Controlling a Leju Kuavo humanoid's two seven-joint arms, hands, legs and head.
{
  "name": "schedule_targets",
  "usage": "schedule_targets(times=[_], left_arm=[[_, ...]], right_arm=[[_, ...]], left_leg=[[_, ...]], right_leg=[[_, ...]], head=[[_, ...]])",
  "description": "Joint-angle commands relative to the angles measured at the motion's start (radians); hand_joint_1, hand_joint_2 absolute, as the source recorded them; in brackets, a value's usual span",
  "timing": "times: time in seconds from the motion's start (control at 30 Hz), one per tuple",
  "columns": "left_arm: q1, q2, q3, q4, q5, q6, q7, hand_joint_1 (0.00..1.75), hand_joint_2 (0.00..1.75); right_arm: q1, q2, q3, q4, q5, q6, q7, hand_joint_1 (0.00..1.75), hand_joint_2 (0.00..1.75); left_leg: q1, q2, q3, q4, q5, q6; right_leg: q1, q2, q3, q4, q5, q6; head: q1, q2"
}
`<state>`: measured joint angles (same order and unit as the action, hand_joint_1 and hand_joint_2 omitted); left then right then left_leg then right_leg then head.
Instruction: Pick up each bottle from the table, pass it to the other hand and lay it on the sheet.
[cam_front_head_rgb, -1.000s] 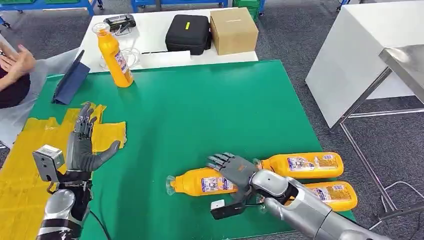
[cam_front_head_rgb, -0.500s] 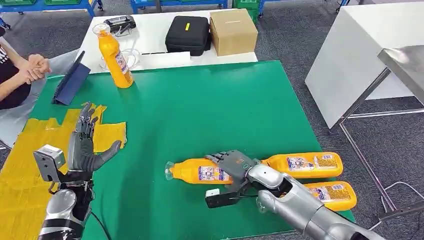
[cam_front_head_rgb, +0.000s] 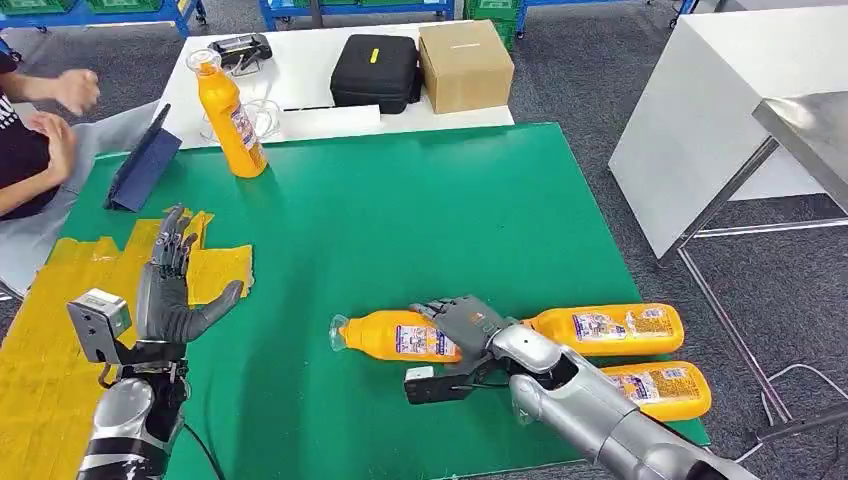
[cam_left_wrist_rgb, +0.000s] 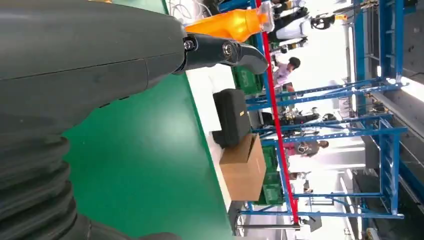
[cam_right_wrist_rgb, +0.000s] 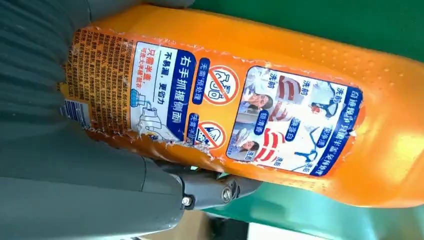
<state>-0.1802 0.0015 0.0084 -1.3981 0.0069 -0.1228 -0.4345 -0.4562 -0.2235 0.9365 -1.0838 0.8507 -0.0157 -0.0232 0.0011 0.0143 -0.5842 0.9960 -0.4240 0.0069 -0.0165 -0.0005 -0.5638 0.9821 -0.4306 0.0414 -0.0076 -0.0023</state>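
An orange bottle (cam_front_head_rgb: 390, 337) (cam_right_wrist_rgb: 280, 115) lies on its side on the green table (cam_front_head_rgb: 400, 220), cap pointing left. My right hand (cam_front_head_rgb: 465, 322) (cam_right_wrist_rgb: 75, 190) grips its base end, fingers over the top and thumb on the near side. Two more orange bottles (cam_front_head_rgb: 605, 328) (cam_front_head_rgb: 660, 388) lie just right of that hand. A fourth bottle (cam_front_head_rgb: 230, 110) (cam_left_wrist_rgb: 235, 22) stands upright at the table's far left. My left hand (cam_front_head_rgb: 165, 285) (cam_left_wrist_rgb: 75, 60) is held upright and open, empty, over the edge of the yellow sheet (cam_front_head_rgb: 40, 330).
A black case (cam_front_head_rgb: 375, 67) and a cardboard box (cam_front_head_rgb: 466, 60) sit on the white table behind. A dark blue folder (cam_front_head_rgb: 142, 160) leans near the far left corner. A person (cam_front_head_rgb: 30, 150) sits at the left edge. A white table (cam_front_head_rgb: 700, 110) stands to the right.
My right hand has slid forward and left onto the lying bottle and closed around its base; the bottle shifted slightly. The person's hands moved. My left hand has stayed put.
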Motion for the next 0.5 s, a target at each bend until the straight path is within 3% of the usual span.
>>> schedule_targets(times=[0.03, 0.17, 0.23, 0.27, 0.4, 0.43, 0.5], left_arm=[[0.014, -0.011, -0.006, -0.037, 0.0, 0.001, 0.015, 0.0, 1.75], [0.027, -0.012, -0.005, -0.056, 0.001, -0.001, 0.019, 0.0, 1.75], [0.051, -0.01, -0.014, -0.093, 0.009, -0.024, 0.042, 0.0, 1.75], [0.058, 0.012, -0.059, -0.114, 0.005, -0.051, 0.08, 0.0, 1.75], [0.046, 0.021, -0.085, -0.108, 0.014, -0.065, 0.097, 0.0, 1.75], [0.018, 0.042, -0.146, -0.101, 0.038, -0.115, 0.109, 0.0, 1.75], [-0.018, 0.054, -0.208, -0.093, 0.076, -0.14, 0.136, 0.0, 1.75]], right_arm=[[0.074, 0.099, -0.116, 0.024, 0.004, -0.094, 0.027, 1.75, 1.75], [0.083, 0.106, -0.123, 0.004, 0.012, -0.092, 0.033, 1.75, 1.75], [0.15, 0.167, -0.235, -0.087, -0.001, -0.227, -0.013, 1.75, 1.75], [0.208, 0.232, -0.363, -0.201, -0.003, -0.383, -0.042, 1.75, 1.75], [0.222, 0.251, -0.404, -0.215, -0.05, -0.414, -0.091, 1.75, 1.75], [0.231, 0.282, -0.452, -0.228, -0.134, -0.467, -0.183, 1.75, 1.75], [0.224, 0.3, -0.474, -0.228, -0.179, -0.463, -0.226, 1.75, 1.75]], left_leg=[[0.001, -0.001, 0.0, 0.0, 0.0, -0.001], [0.002, -0.002, 0.0, 0.0, 0.0, -0.001], [0.002, -0.001, 0.0, 0.0, 0.0, -0.001], [0.002, -0.001, -0.001, 0.0, -0.001, -0.001], [0.001, -0.003, -0.01, 0.001, 0.0, -0.001], [0.002, -0.004, -0.01, 0.002, -0.001, -0.001], [0.002, -0.005, -0.011, 0.002, -0.001, -0.001]], right_leg=[[0.001, -0.001, 0.0, -0.001, 0.0, -0.001], [0.002, -0.001, 0.0, -0.001, 0.001, -0.002], [0.002, 0.0, 0.0, -0.001, 0.001, -0.002], [0.002, 0.0, -0.001, 0.0, 0.0, -0.002], [0.001, -0.002, -0.008, 0.0, -0.001, -0.001], [0.002, -0.002, -0.008, 0.001, -0.001, -0.002], [0.002, -0.004, -0.008, 0.002, -0.001, -0.002]], head=[[0.0, 0.0], [0.0, 0.0], [0.0, 0.0], [0.0, 0.0], [0.0, 0.0], [0.0, 0.0], [0.0, 0.0]])
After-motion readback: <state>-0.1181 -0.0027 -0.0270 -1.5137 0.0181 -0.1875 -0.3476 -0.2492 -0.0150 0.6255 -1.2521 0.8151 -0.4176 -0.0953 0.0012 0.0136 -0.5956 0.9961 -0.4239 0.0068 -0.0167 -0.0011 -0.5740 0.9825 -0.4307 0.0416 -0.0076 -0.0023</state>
